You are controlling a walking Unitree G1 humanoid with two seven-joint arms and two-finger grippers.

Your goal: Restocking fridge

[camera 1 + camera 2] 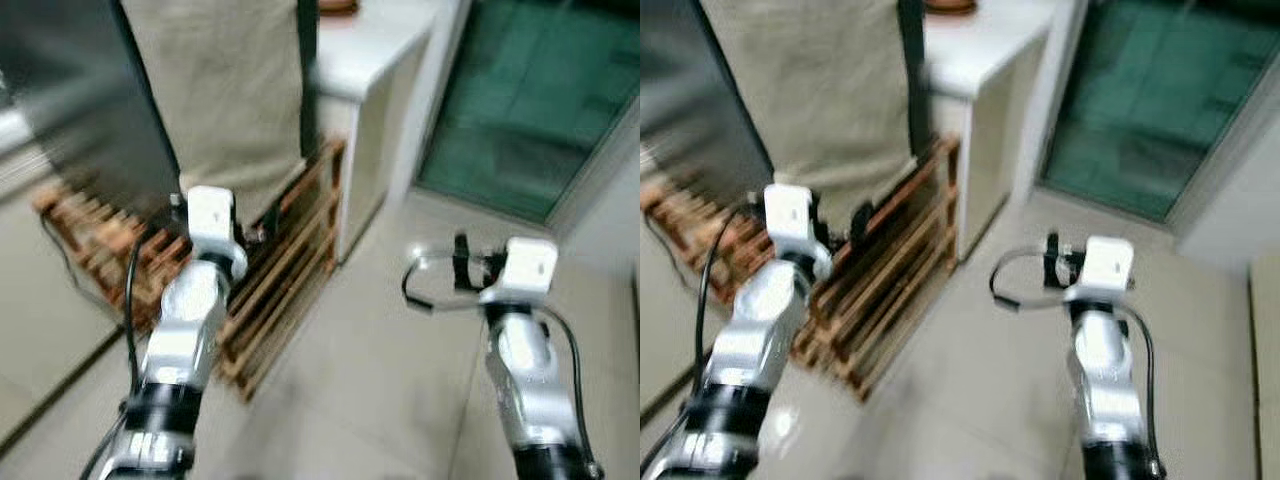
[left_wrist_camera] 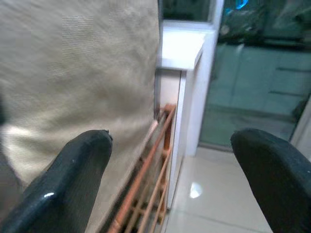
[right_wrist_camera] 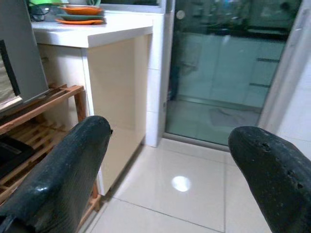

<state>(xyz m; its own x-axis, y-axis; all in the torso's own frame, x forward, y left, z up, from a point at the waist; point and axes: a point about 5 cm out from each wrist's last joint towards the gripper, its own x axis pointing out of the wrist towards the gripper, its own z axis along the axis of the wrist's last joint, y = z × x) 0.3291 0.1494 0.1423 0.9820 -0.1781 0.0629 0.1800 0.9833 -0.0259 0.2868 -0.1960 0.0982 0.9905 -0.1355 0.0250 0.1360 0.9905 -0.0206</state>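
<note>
Left gripper (image 2: 170,184): it was held out in front of the robot, at the lower left of the head views, over the wooden rack (image 1: 290,270); its two black fingers (image 2: 73,179) stood wide apart with nothing between them.
Right gripper (image 3: 167,179): it was at the lower right of the head views, above the pale tiled floor (image 1: 400,380); its fingers (image 3: 63,174) were also spread apart and empty.
Fridge: I could not tell which object was the fridge; a dark panel (image 1: 90,110) filled the upper left of the left eye view, blurred.
Beige cloth (image 1: 220,90): it hung at the upper centre, above the rack.
White counter (image 3: 97,36): it stood just beside the rack, with orange and green plates (image 3: 80,14) on top.
Glass door (image 1: 540,100): it was at the upper right, greenish and dark.
Picture quality: the head views were blurred.
</note>
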